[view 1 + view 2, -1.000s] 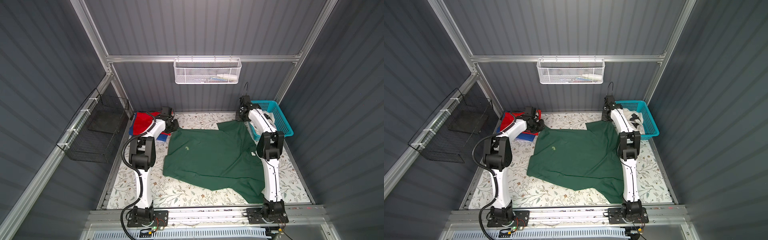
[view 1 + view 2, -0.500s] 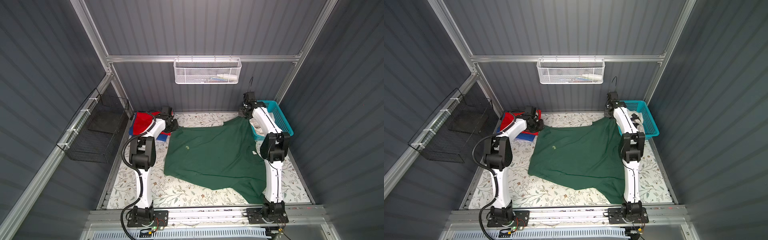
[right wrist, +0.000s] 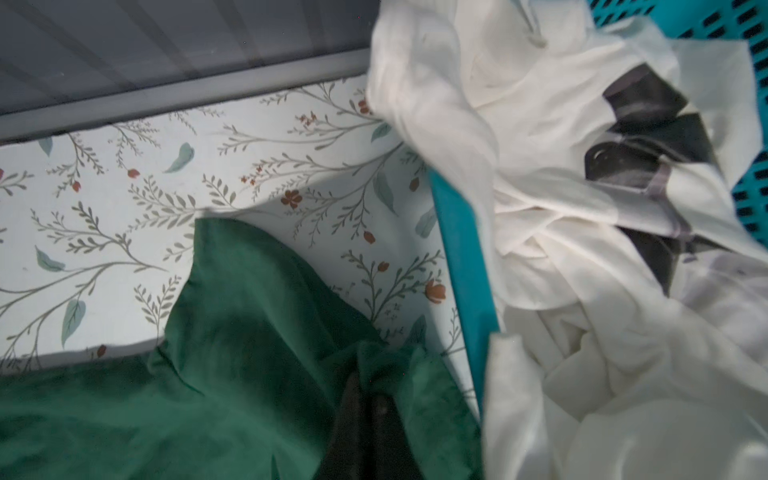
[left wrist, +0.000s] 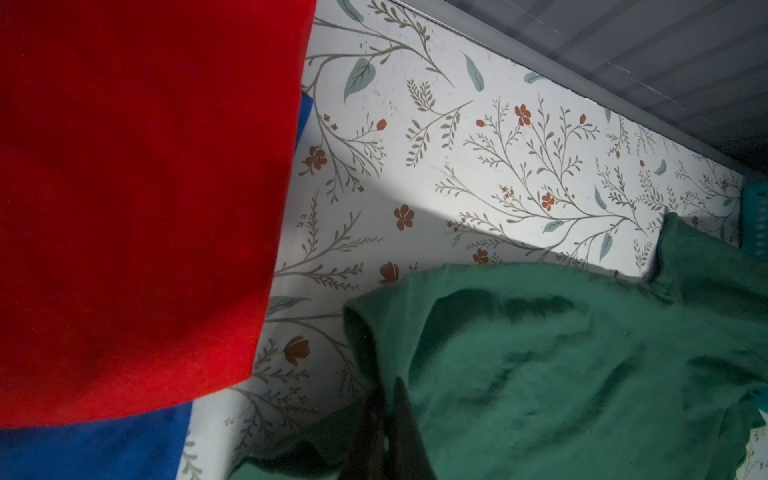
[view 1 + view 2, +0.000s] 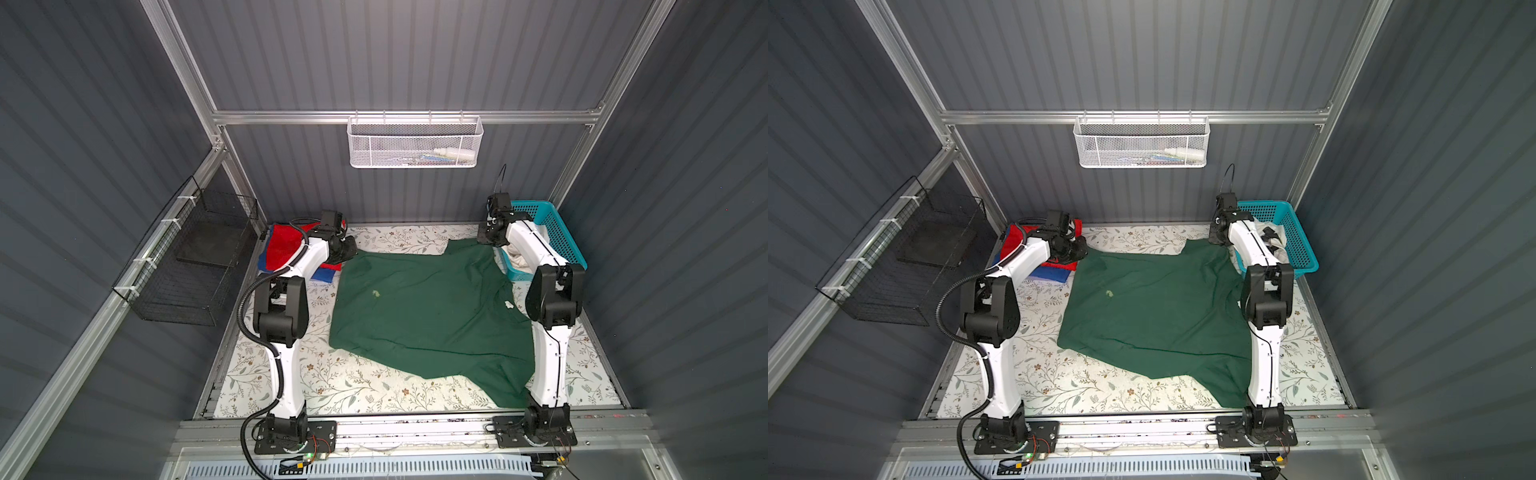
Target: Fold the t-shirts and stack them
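**Right claw pinches the green shirt beside the basket**

The right claw (image 3: 365, 388) is closed on a raised fold of the dark green t-shirt (image 3: 249, 332). Its two dark fingers (image 3: 349, 424) are pressed together, with cloth bunched at their tips. A flap of the shirt points toward the back edge of the floral table (image 3: 124, 187), where the grey wall (image 3: 145, 50) meets it. Just beside the grip runs the rim of the turquoise basket (image 3: 463, 257). A crumpled white t-shirt with black marks (image 3: 540, 232) fills the basket and spills over that rim.
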